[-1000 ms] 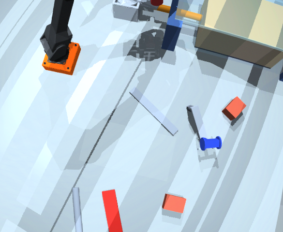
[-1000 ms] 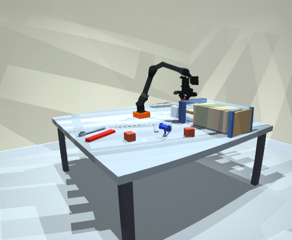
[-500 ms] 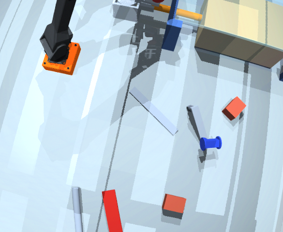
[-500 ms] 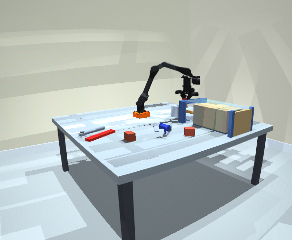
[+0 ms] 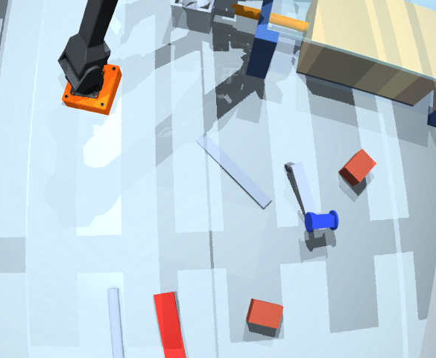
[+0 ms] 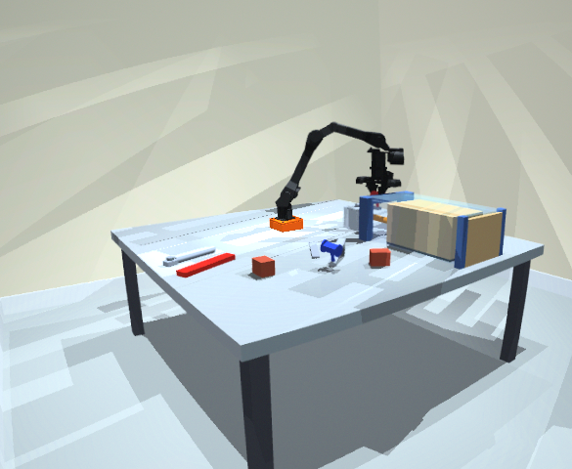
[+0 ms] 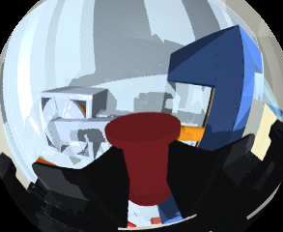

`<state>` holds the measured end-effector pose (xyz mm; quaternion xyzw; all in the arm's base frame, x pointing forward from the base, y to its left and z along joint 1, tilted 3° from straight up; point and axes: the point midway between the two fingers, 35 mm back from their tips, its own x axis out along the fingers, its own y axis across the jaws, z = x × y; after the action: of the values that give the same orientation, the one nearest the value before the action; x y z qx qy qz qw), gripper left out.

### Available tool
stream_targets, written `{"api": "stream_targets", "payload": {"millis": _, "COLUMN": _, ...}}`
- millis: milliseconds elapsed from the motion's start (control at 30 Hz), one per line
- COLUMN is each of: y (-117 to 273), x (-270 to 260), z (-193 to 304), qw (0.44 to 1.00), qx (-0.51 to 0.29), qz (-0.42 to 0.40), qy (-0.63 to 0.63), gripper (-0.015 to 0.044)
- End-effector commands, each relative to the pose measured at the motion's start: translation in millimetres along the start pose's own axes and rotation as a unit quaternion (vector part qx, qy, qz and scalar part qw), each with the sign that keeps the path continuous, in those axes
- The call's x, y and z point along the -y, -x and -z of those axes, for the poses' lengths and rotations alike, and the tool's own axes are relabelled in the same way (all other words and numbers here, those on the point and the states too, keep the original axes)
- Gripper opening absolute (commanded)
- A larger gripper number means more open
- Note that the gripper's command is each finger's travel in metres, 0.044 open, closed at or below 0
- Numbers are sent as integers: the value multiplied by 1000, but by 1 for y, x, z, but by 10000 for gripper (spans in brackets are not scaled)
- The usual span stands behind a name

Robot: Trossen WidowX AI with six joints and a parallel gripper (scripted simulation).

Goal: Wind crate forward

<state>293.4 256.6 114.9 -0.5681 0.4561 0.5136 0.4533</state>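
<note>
Well, the gripper [image 6: 375, 189] [image 7: 141, 138] is closed around a red knob [image 6: 374, 193] [image 7: 143, 130]. In the top view, the grey winch [image 5: 191, 19] [image 6: 352, 217] [image 7: 97, 105] sits at twelve o'clock; the tan crate [image 5: 372, 42] [image 6: 420, 230] [image 7: 267, 130], between one and two, lies flat (apart from the blue frame [image 5: 259, 54] [image 6: 366, 220] [image 7: 230, 99] at its mouth end). A blue spool [image 5: 321, 221] [image 6: 331, 248] lies toward four.

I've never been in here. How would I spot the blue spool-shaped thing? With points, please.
Find the big tan crate [image 5: 372, 46] [image 6: 419, 230] between blue posts on the table. Out in front of it, near two red-orange blocks [image 5: 264, 314] [image 6: 263, 266], is the blue spool [image 5: 321, 221] [image 6: 331, 248]. It alone there is round-waisted with flared ends; the blocks are plain and boxy.
</note>
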Motion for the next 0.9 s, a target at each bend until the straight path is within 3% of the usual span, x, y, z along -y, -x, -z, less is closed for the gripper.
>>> {"api": "stream_targets", "payload": {"millis": 0, "y": -1, "x": 0, "z": -16, "qw": 1000, "qx": 11, "qz": -1, "qy": 4, "gripper": 0}}
{"api": "stream_targets", "payload": {"millis": 867, "y": -1, "x": -9, "z": -47, "qw": 1000, "qx": 13, "qz": -1, "qy": 4, "gripper": 0}}
